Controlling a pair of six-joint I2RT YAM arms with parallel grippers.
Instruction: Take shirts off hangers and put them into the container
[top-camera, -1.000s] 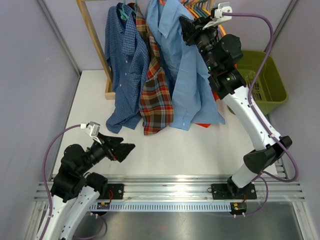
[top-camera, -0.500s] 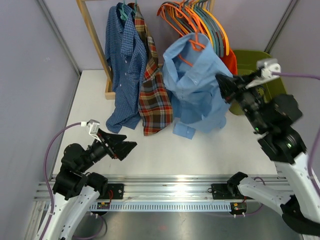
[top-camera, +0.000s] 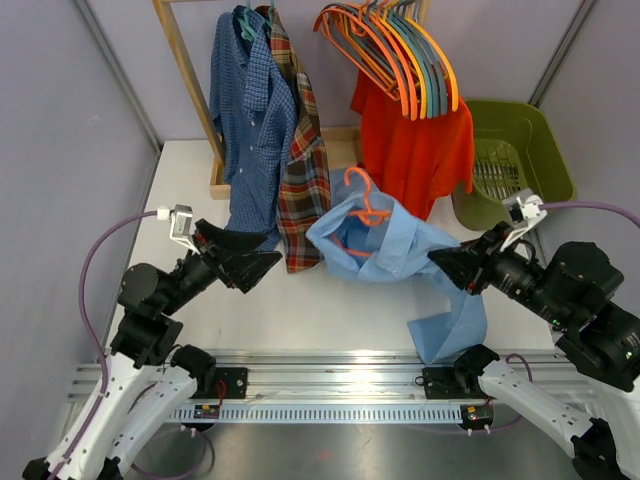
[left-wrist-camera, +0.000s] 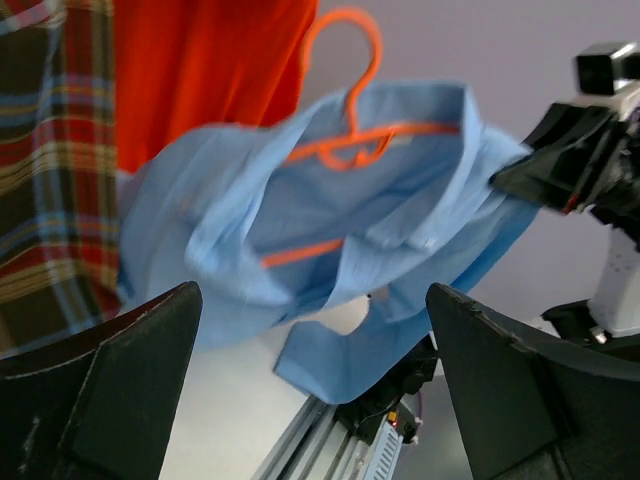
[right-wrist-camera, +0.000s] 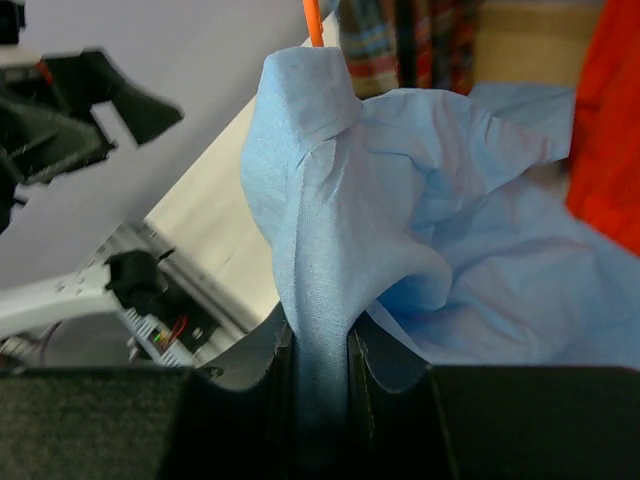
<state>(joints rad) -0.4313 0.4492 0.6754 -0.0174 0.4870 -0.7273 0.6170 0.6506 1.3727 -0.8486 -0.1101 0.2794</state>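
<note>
Now right arm (top-camera: 580, 295) leftward, jaws on blue shirt (top-camera: 400, 250).

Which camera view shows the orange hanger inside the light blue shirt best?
The left wrist view: the orange hanger shows its whole hook and its shoulder bar inside the light blue shirt. The top external view shows the hook and shoulder bar too, but smaller; the right wrist view shows only a thin sliver.

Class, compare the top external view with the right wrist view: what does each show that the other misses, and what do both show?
Only top external: the container and the bunch of hangers. Only right wrist: the right gripper pinching a fold between its jaws, close up. Both: the light blue shirt on its orange hanger, and the orange-red shirt.
</note>
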